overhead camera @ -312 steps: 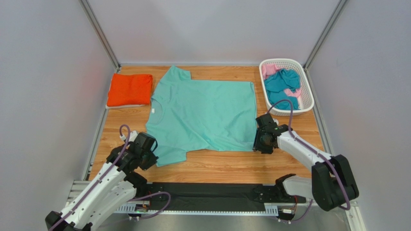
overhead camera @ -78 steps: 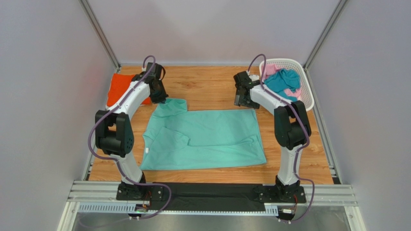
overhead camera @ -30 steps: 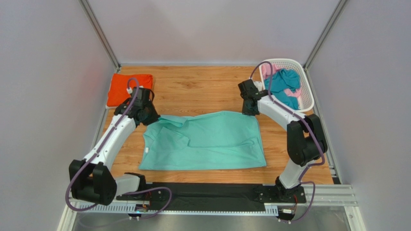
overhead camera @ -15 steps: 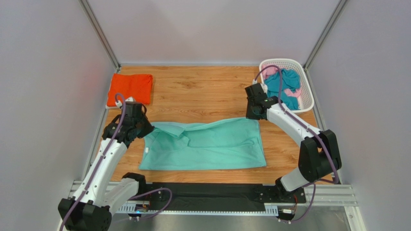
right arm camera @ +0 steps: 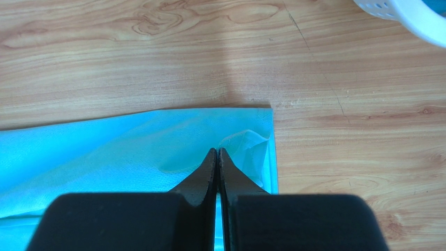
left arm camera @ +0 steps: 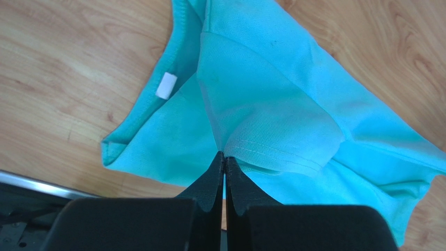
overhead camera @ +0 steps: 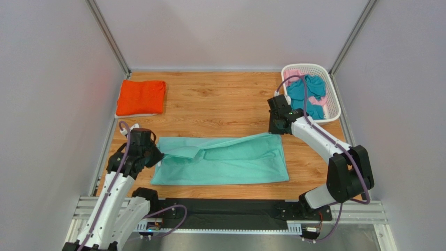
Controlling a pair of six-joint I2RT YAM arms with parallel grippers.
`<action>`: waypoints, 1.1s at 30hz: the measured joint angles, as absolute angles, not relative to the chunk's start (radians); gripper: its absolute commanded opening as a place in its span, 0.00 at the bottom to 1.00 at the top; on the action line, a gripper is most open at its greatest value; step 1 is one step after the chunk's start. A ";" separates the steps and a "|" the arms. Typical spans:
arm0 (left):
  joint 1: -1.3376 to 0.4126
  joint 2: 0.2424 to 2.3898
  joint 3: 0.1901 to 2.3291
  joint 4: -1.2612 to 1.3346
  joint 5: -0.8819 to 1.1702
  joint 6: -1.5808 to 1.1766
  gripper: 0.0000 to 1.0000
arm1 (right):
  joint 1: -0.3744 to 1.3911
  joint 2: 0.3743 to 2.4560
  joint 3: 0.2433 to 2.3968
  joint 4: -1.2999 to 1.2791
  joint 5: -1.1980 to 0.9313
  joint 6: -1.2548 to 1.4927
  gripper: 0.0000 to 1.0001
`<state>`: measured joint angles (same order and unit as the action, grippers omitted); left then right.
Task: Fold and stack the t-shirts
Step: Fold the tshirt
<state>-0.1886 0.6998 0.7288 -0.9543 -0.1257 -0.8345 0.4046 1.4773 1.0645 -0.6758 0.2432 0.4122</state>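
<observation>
The mint-green t-shirt (overhead camera: pixel 225 162) lies on the wooden table, its far half doubled over toward the near edge. My left gripper (overhead camera: pixel 155 155) is shut on the sleeve end of the folded layer (left arm camera: pixel 261 130). My right gripper (overhead camera: pixel 276 130) is shut on the shirt's far right hem corner (right arm camera: pixel 246 146). The folded orange t-shirt (overhead camera: pixel 141 97) lies at the far left. Teal (overhead camera: pixel 306 94) and pink (overhead camera: pixel 293 76) t-shirts sit in the basket.
The white slotted basket (overhead camera: pixel 331 112) stands at the far right corner; its rim shows in the right wrist view (right arm camera: pixel 413 15). Grey walls enclose the table. A black rail (overhead camera: pixel 230 212) runs along the near edge.
Both grippers have pulled the shirt's far edge toward the near side, so the folded layer now covers more of the lower half. The left arm has drawn back toward its base.
</observation>
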 measured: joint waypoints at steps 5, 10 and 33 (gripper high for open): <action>-0.189 0.640 0.673 -1.005 -0.126 -0.869 0.00 | 0.405 1.467 1.019 -0.670 0.228 0.410 0.03; -0.189 0.596 0.585 -1.026 -0.105 -0.937 0.30 | 0.405 1.462 0.938 -0.661 0.216 0.415 0.11; -0.196 0.760 0.706 -0.928 -0.018 -0.999 1.00 | 0.468 1.350 0.963 -0.686 0.013 0.413 1.00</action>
<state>-0.1963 0.7605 0.7063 -0.9276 -0.0177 -0.9985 0.4683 1.3502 0.9630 -0.6861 0.0132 0.4129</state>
